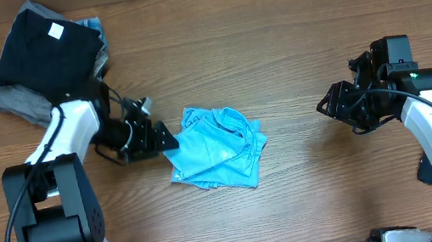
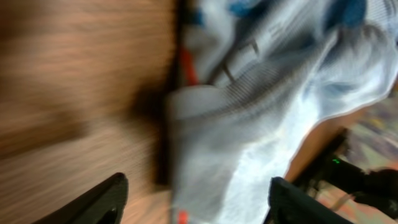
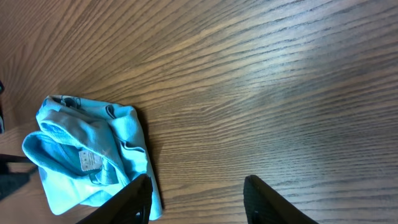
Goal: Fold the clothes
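1. The light blue garment (image 1: pixel 217 148) lies bunched mid-worktop (image 1: pixel 289 33). Its longer span slants from upper left to lower right in the overhead view.
2. The left tool (image 1: pixel 165 139) sits at its left edge, fingers spread, gripping nothing.
3. The right tool (image 1: pixel 325 107), likewise released, hangs well apart over bare wood on the right.
4. A white tag (image 3: pixel 90 161) shows on the garment, its print too small to read.
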`<action>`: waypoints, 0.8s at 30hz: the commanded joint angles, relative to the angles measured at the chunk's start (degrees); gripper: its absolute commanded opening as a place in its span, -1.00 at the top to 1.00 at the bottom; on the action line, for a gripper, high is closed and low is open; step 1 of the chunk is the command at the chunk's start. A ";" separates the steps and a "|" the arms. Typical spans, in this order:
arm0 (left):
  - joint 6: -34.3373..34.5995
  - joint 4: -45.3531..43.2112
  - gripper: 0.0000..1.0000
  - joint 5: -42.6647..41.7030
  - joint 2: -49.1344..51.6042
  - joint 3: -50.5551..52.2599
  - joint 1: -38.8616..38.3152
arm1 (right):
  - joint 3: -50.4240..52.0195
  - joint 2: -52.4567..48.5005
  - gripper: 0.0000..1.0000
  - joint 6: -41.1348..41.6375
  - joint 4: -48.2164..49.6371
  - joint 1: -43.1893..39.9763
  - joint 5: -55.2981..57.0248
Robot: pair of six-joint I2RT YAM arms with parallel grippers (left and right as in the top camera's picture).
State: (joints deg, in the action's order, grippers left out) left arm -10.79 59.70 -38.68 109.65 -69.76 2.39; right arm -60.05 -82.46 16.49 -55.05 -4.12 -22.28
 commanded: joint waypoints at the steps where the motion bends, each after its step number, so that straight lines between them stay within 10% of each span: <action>1: -1.22 -2.23 -0.32 -12.76 -0.15 4.15 -0.44 | -1.16 1.44 -0.01 -0.48 0.24 -0.02 -0.31; 8: -1.18 -2.78 0.50 -21.14 -0.15 4.68 -0.44 | -1.16 1.44 -0.02 -0.48 0.22 -0.02 -0.31; 24: 5.66 -5.22 0.72 -10.47 -1.46 3.17 -23.10 | -1.16 1.44 -0.03 -0.46 0.83 -0.02 -0.28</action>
State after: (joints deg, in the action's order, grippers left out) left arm -9.82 55.24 -56.03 109.62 -65.60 -14.59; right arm -60.05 -82.46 16.45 -54.59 -4.12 -22.28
